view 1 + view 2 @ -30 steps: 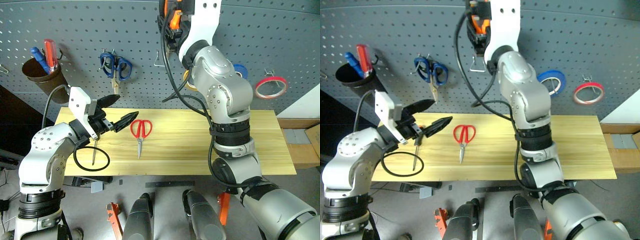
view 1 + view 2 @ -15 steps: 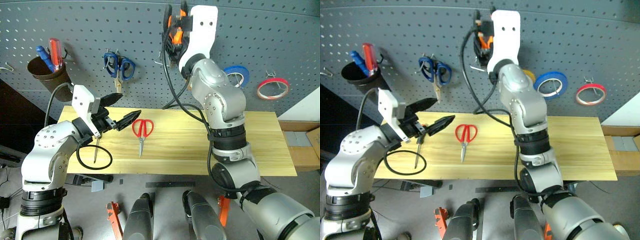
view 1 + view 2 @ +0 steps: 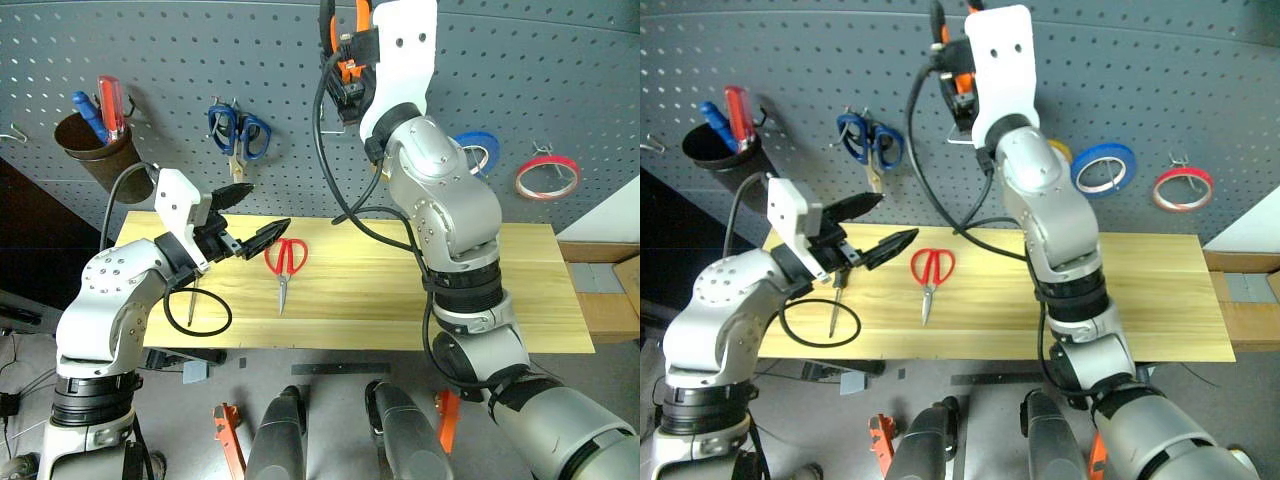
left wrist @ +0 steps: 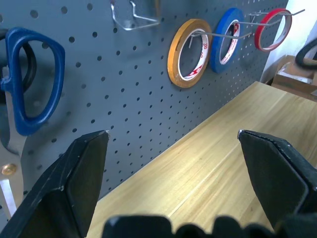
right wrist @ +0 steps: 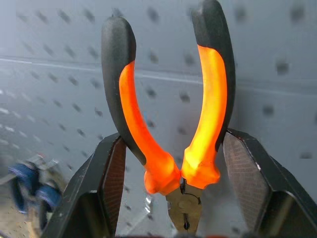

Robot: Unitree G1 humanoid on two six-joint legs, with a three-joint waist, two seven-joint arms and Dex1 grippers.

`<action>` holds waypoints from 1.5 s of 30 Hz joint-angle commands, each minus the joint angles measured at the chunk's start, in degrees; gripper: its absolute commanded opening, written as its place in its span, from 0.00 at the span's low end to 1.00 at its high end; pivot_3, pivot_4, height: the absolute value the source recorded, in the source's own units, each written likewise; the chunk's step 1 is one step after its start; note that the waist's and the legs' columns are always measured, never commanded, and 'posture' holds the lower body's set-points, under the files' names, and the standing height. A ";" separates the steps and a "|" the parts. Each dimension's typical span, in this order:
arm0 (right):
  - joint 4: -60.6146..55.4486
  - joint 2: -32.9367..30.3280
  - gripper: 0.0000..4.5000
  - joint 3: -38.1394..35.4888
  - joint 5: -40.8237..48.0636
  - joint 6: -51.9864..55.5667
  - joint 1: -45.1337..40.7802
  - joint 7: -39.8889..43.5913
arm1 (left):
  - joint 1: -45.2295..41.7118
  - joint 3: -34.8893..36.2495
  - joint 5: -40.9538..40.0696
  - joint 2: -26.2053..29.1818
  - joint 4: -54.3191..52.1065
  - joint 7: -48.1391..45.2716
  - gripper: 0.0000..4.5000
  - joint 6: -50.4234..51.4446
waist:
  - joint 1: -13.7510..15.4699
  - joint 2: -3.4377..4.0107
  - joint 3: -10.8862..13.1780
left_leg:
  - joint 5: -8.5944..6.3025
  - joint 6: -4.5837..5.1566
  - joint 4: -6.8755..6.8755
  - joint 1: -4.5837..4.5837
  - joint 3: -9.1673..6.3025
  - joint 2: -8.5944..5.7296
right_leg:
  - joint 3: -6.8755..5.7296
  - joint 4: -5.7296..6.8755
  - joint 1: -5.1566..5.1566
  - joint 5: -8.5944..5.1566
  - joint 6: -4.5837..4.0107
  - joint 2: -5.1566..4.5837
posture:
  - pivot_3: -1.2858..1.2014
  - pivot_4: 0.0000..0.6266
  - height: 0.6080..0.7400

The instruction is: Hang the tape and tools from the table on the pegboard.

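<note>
Right wrist view: right gripper (image 5: 183, 198) pinches the pliers (image 5: 171, 114) near the pegboard (image 3: 560, 80). Next, slip them onto the hook (image 3: 338, 122) at six o'clock. Left gripper (image 3: 250, 215) is spread, empty.

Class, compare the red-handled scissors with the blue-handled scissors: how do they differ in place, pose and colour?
The red-handled scissors lie flat on the table, while the blue-handled scissors hang on the pegboard. The red pair's handles are red, the blue pair's blue. Both have their blades shut, with handles toward the pegboard's top and tips pointing down the picture.
</note>
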 commanded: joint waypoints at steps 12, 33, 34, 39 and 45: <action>1.33 3.49 0.55 -6.22 5.87 2.99 -2.06 0.88 | -1.78 0.38 -0.10 -0.26 1.81 -0.43 1.00 -2.72 | -0.08 -0.04 -0.04 | 0.00 0.00 0.05 0.03 -0.02 0.01 | -0.01 0.04 0.03 0.00 0.00 0.01 | 0.50 0.40 1.00; 7.80 3.42 0.55 -0.34 2.36 -1.89 1.09 3.37 | -2.11 0.33 1.10 -0.75 2.37 1.01 1.00 -3.67 | 0.04 -0.06 -0.05 | 0.00 0.00 0.02 -0.02 -0.01 -0.02 | -0.03 0.00 0.00 0.00 0.00 -0.02 | 0.51 0.39 1.00; 8.22 3.46 0.55 0.33 1.79 -2.12 1.50 3.50 | -2.16 0.19 1.22 -0.86 2.40 1.13 1.00 -3.70 | 0.04 -0.06 -0.05 | 0.00 0.00 0.02 -0.02 -0.01 -0.02 | -0.03 -0.01 0.00 0.00 0.00 -0.02 | 0.51 0.39 1.00; 10.71 2.79 0.63 2.93 -1.99 -4.43 2.73 2.75 | -2.49 -0.33 2.04 -1.40 2.65 2.09 1.00 -3.87 | 0.04 -0.06 -0.06 | 0.00 0.00 0.02 -0.01 -0.01 -0.02 | -0.04 0.00 0.01 0.00 0.00 -0.02 | 0.51 0.39 1.00; 12.52 2.48 0.99 3.13 -4.05 -4.98 3.74 2.01 | -2.82 -0.60 3.32 -1.67 3.39 3.13 1.00 -4.42 | 0.03 -0.09 -0.08 | 0.00 0.00 0.05 -0.01 -0.01 -0.02 | -0.03 0.02 0.01 0.00 0.00 -0.02 | 0.50 0.39 1.00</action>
